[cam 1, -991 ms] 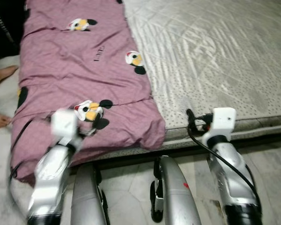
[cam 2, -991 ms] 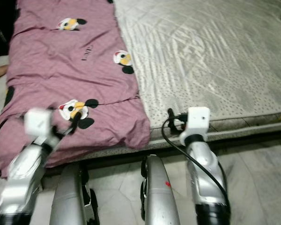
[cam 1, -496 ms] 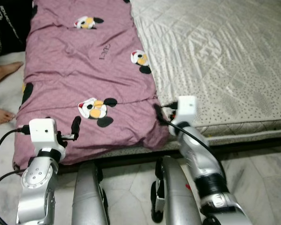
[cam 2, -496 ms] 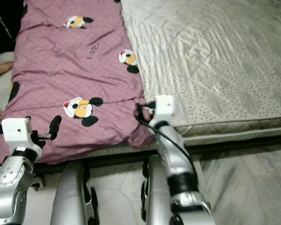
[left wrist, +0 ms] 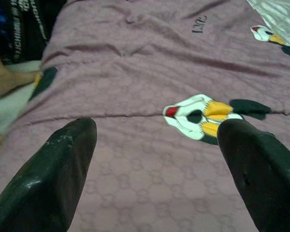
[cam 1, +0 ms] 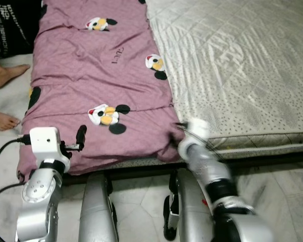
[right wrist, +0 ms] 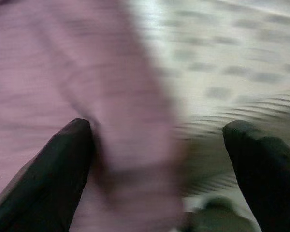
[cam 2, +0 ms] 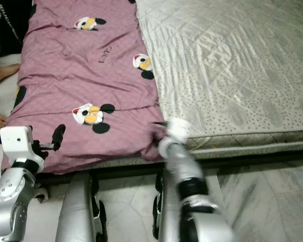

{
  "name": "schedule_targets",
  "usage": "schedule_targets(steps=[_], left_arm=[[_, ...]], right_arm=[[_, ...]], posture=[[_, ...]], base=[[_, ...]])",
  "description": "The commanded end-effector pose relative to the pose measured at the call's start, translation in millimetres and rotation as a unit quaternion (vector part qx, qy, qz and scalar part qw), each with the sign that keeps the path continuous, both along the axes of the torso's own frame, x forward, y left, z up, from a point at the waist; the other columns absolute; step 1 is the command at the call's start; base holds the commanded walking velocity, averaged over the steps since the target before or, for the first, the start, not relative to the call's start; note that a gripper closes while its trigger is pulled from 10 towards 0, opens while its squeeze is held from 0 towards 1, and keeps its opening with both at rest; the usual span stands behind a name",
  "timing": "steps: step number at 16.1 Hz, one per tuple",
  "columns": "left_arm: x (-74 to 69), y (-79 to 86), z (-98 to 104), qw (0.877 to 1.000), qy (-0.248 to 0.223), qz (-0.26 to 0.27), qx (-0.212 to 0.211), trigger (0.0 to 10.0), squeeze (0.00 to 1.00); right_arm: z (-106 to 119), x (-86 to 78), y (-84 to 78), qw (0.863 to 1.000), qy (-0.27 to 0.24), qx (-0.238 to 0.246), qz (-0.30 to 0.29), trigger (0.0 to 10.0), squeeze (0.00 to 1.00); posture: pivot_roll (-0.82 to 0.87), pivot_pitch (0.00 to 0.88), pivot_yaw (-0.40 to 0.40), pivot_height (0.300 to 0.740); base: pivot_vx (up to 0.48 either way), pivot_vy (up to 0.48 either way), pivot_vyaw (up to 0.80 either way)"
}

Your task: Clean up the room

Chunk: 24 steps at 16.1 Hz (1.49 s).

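Pink blanket [cam 1: 96, 85] with cartoon mouse prints lies spread along the left side of the bed, on a pale quilted mattress [cam 1: 242, 65], and its near edge hangs over the front of the bed toward the tiled floor [cam 1: 283, 186]. You have your left gripper [cam 1: 80, 137] raised in front of that near edge, close to the blanket's lower left corner; in the left wrist view its fingers [left wrist: 53, 174] stand wide apart and released, with nothing between them, pointing across the pink cloth toward one of the mouse prints [left wrist: 208, 116]. Your right gripper [right wrist: 159, 159] is at the blanket's near right corner, where the pink cloth meets the mattress edge; the head views show that arm blurred, and the right wrist view is blurred too, but you can see its fingers [right wrist: 48, 179] spread apart with the folded pink corner lying between them, not clamped. A person's bare feet [cam 1: 7, 75] rest on the floor beside the bed at your far left, next to a dark bag with white lettering [cam 1: 10, 25]. Your own two silver legs [cam 1: 98, 212] stand on the floor just in front of the bed.
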<state>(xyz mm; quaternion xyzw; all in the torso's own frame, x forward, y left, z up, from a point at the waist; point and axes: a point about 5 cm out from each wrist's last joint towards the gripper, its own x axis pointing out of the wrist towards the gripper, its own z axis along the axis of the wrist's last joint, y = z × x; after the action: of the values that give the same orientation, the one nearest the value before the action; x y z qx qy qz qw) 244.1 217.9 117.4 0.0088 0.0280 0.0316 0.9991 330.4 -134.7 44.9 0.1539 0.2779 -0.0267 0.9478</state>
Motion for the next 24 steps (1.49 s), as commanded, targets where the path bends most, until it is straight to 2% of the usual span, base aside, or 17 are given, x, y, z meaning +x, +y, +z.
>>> schedule_targets(steps=[1, 4, 5, 6, 7, 9, 10, 13, 15, 17, 24], left_arm=[[-1.3, 1.7, -2, 1.0, 0.008, 0.005, 0.0, 10.0, 0.0], [1.8, 0.1, 0, 1.0, 0.006, 0.002, 0.001, 10.0, 0.0], [2.3, 1.0, -1, 1.0, 0.007, -0.001, 0.003, 10.0, 0.0], [2.7, 1.7, -1, 1.0, 0.007, 0.0, 0.004, 10.0, 0.0], [2.5, 3.0, -2, 1.0, 0.007, 0.0, 0.004, 10.0, 0.0], [2.9, 2.2, -4, 1.0, 0.005, -0.001, -0.006, 10.0, 0.0], [3.4, -1.2, -6, 1.0, 0.006, -0.008, -0.014, 10.0, 0.0], [3.1, -12.9, -9, 0.999, 0.006, -0.036, -0.029, 10.0, 0.0], [4.6, -22.6, -13, 0.997, 0.008, -0.059, -0.044, 10.0, 0.0], [9.3, -25.8, -15, 0.997, 0.008, -0.06, -0.053, 10.0, 0.0], [18.3, -34.9, -10, 0.995, -0.007, -0.076, -0.058, 10.0, 0.0]], right_arm=[[-5, -2.6, -10.6, 1.0, 0.018, -0.002, -0.026, 10.0, 0.0], [4, 0.8, -30.0, 0.998, -0.006, -0.016, -0.057, 10.0, 0.0], [17, 3.4, -38.0, 0.996, -0.055, -0.04, -0.065, 10.0, 0.0], [24, 4.1, -40.9, 0.993, -0.088, -0.041, -0.072, 10.0, 0.0], [39, 1.7, -43.9, 0.985, -0.147, -0.058, -0.065, 10.0, 0.0], [57, -7.0, -45.3, 0.971, -0.221, -0.07, -0.052, 10.0, 0.0], [67, -17.2, -45.6, 0.964, -0.254, -0.07, -0.044, 10.0, 0.0], [80, -35.0, -40.4, 0.951, -0.306, -0.045, -0.012, 10.0, 0.0], [82, -41.1, -33.2, 0.949, -0.311, -0.041, -0.002, 10.0, 0.0], [86, -42.5, -28.1, 0.947, -0.318, -0.039, 0.006, 10.0, 0.0], [95, -40.3, -25.2, 0.945, -0.324, -0.034, 0.016, 10.0, 0.0]], posture=[[0.12, 0.218, -0.054, 0.589], [0.11, 0.211, -0.052, 0.589], [0.11, 0.195, -0.049, 0.589], [0.11, 0.195, -0.049, 0.589], [0.1, 0.176, -0.045, 0.589], [0.08, 0.154, -0.037, 0.589], [0.07, 0.137, -0.031, 0.589], [0.04, 0.115, -0.027, 0.589], [0.03, 0.103, -0.026, 0.614], [0.01, 0.096, -0.019, 0.649], [0.01, 0.101, -0.019, 0.729]], base=[[0.0, 0.0, 0.0], [0.0, 0.0, 0.0], [0.0, 0.0, 0.0], [0.0, 0.0, 0.0], [0.0, 0.0, 0.0], [0.0, 0.0, 0.0], [0.0, 0.0, 0.0], [0.0, 0.0, 0.0], [0.0, 0.0, 0.0], [0.0, 0.0, 0.0], [0.0, 0.0, 0.0]])
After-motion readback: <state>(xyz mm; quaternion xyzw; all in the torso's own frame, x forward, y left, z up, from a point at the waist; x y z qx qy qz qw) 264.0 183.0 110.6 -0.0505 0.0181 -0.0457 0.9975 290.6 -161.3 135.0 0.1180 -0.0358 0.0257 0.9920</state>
